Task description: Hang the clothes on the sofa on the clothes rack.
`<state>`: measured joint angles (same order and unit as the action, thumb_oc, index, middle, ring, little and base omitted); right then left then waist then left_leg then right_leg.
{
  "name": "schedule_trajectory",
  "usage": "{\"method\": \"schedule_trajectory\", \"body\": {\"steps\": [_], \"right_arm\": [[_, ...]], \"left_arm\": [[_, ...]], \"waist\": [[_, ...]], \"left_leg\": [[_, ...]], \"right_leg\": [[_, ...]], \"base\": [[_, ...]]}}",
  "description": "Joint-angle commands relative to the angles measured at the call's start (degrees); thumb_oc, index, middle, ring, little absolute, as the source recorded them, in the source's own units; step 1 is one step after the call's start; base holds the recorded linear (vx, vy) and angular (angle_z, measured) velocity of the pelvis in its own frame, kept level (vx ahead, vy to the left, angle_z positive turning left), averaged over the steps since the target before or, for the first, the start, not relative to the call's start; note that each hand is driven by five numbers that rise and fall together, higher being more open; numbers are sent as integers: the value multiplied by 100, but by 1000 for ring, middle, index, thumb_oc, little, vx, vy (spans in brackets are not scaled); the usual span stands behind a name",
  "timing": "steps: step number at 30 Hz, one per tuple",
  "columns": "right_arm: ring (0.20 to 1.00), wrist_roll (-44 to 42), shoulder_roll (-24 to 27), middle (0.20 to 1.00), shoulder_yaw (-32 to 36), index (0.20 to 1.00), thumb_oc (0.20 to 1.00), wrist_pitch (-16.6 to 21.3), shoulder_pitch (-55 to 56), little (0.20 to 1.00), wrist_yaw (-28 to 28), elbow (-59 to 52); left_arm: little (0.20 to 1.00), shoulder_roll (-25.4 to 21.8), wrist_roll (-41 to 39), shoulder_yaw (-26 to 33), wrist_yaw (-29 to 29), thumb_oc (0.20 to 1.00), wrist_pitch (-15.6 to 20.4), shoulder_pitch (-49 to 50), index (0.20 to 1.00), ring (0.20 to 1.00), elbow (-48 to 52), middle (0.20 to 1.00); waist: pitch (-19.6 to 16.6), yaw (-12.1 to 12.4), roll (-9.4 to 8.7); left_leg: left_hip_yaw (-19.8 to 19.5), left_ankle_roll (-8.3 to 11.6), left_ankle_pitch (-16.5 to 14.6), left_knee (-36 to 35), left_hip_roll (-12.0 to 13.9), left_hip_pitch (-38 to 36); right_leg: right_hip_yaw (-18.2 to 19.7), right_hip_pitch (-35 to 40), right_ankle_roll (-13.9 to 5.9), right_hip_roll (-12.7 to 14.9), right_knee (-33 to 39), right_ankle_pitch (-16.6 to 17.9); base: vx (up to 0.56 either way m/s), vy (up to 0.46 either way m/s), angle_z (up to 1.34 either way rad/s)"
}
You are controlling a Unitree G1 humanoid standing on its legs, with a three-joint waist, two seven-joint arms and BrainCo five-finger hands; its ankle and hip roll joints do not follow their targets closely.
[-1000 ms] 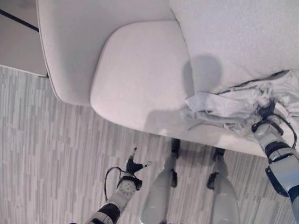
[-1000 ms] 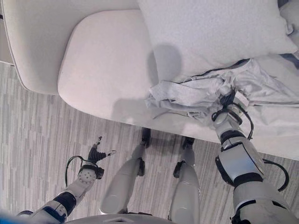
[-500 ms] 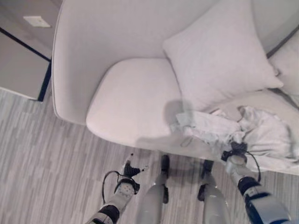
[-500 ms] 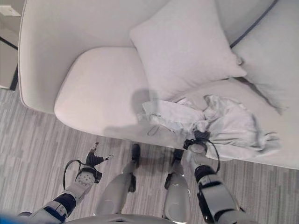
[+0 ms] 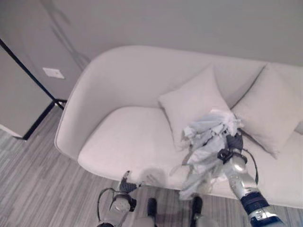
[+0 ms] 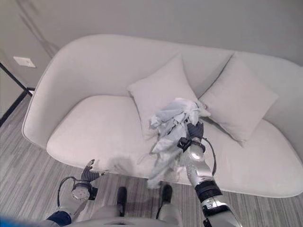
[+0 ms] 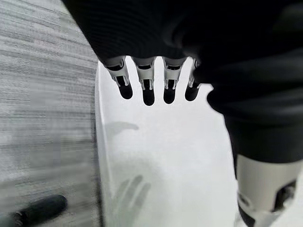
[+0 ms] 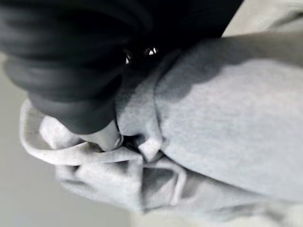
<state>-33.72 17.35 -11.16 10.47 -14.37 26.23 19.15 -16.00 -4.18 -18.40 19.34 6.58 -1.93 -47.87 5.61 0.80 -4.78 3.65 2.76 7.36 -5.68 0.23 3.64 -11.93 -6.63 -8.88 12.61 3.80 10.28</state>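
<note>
A light grey garment [image 5: 204,142] hangs bunched in the air above the pale sofa [image 5: 128,142], its lower end dangling near the seat's front edge. My right hand [image 5: 231,150] is shut on the garment [image 8: 208,123], with its fingers buried in the folds of cloth. Above the front edge of the sofa seat, my left hand [image 5: 127,185] is open and holds nothing. In the left wrist view its straight fingers [image 7: 148,85] point over the sofa seat [image 7: 165,156].
Two pale cushions [image 5: 191,105] [image 5: 267,111] lean against the sofa's back. A grey wall runs behind the sofa, with a dark-edged panel [image 5: 23,85] and a wall socket [image 5: 52,73] at the left. Striped grey floor [image 5: 33,189] lies in front.
The camera has tipped up, so the whole sofa and the wall now show. My right hand has lifted the garment off the seat into the air. The left hand stays low and open.
</note>
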Motion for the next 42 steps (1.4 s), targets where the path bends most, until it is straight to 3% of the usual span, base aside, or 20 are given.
{"method": "schedule_trajectory", "body": {"steps": [1,10,20,32,34,35,38,39,42], "right_arm": [[200,386,367,200,185,200,200,369,-549,200,-186,-713],[200,803,1139,200,-42,200,200,270,-1527,200,-40,-1578],[200,940,1355,200,-762,200,200,171,-2464,200,48,-1710],[200,815,1319,200,-1177,200,200,119,-3545,200,177,-1316],[200,807,1314,200,-1220,200,200,109,-3663,200,178,-1292],[200,812,1243,200,-1244,200,200,60,-3748,200,187,-1260],[200,805,1234,200,-1258,200,200,49,-3776,200,179,-1250],[200,763,1137,200,-1288,200,200,18,-3770,200,147,-1222],[200,653,934,200,-1355,200,200,22,-3708,200,85,-1240]], "left_arm": [[1000,-49,-96,63,-96,1000,139,-102,1000,1000,322,1000],[1000,-11,97,22,295,1000,152,-304,1000,1000,993,1000],[1000,282,-264,-398,850,1000,457,-1395,1000,1000,1407,1000],[1000,734,-559,-1333,410,1000,507,-1872,1000,1000,1570,1000],[1000,852,-812,-1510,277,1000,549,-1920,1000,1000,1671,1000],[1000,1013,-1642,-1653,-5,1000,697,-1915,1000,1000,2013,1000],[1000,1025,-1898,-1708,-109,1000,728,-1898,1000,1000,2198,1000],[1000,1105,-2566,-1859,-357,1000,784,-1852,1000,1000,2564,1000],[1000,1239,-3265,-2127,-651,1000,755,-1894,1000,1000,2879,1000]], "waist": [[-206,-1,-80],[-548,-51,-211],[-696,-147,-321],[-694,-329,-337],[-680,-354,-339],[-655,-368,-330],[-647,-365,-329],[-632,-361,-320],[-605,-364,-317]], "left_leg": [[241,-178,-863,68,-199,-315],[313,-226,-996,68,-159,-740],[311,-235,-1048,68,-157,-901],[355,-284,-1108,68,-203,-991],[353,-298,-1110,68,-211,-993],[351,-319,-1108,68,-225,-983],[351,-323,-1107,68,-229,-982],[338,-339,-1103,68,-239,-981],[331,-353,-1097,68,-250,-972]], "right_leg": [[168,96,-246,276,-415,-153],[350,344,-218,200,-589,-282],[409,413,-198,197,-713,-349],[560,376,-179,233,-842,-331],[576,364,-179,238,-859,-309],[591,346,-182,240,-866,-273],[596,346,-185,240,-866,-263],[604,341,-185,243,-883,-245],[610,341,-191,258,-911,-233]], "base": [[59,28,-15],[29,13,-15],[10,-7,-8],[-3,5,-2],[-14,15,-4],[0,0,0],[0,0,0],[0,0,0],[0,0,0]]}}
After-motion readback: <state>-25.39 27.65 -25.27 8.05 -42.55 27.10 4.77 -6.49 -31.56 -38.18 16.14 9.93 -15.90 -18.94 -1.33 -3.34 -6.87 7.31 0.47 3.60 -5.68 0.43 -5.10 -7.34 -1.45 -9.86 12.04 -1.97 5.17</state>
